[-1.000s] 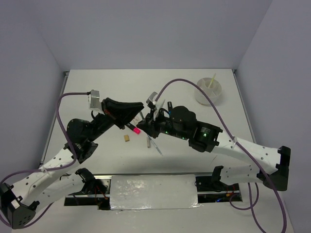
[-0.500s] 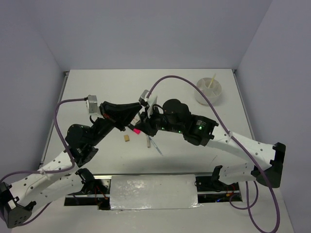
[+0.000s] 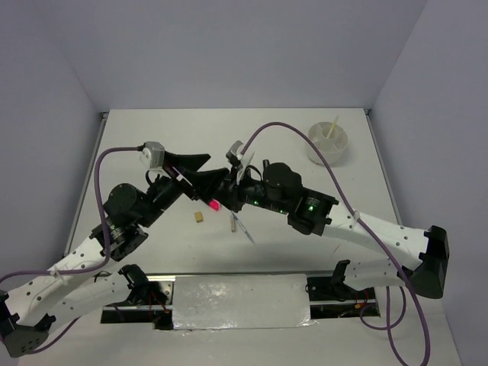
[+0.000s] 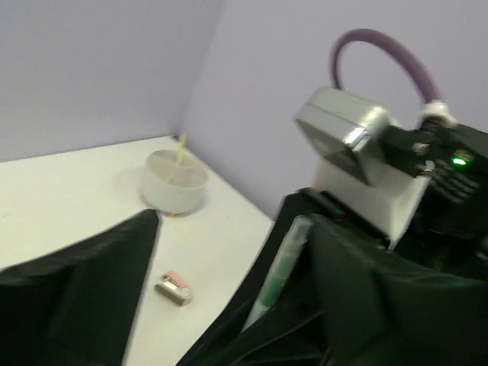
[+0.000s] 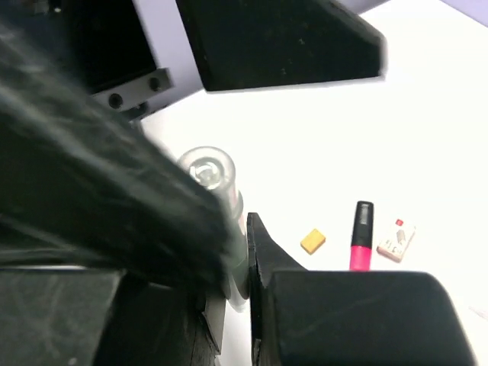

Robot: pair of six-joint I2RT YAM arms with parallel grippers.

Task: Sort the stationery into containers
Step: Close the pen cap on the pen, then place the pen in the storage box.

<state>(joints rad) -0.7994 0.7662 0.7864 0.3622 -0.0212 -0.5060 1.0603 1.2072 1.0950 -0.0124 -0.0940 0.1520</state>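
We judge the slim pen [image 4: 280, 263] light, stiff and slippery (it sits above the tabletop [image 3: 152, 137], well apart from the bowl [image 3: 316, 155]), clamped in the right tool [image 3: 229, 188], the left tool [image 3: 203, 174] spread apart beside it, so mid-barrel is our hold.

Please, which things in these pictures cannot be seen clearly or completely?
1. Top view: where the left gripper and right gripper meet, their black bodies hide what lies between the fingers.
2. Right wrist view: the pen is covered below by dark, blurred fingers.
3. Left wrist view: the bowl is small and blurred; apart from a yellow stick, its contents are unclear.
4. Right wrist view: the white eraser has print too small to read.
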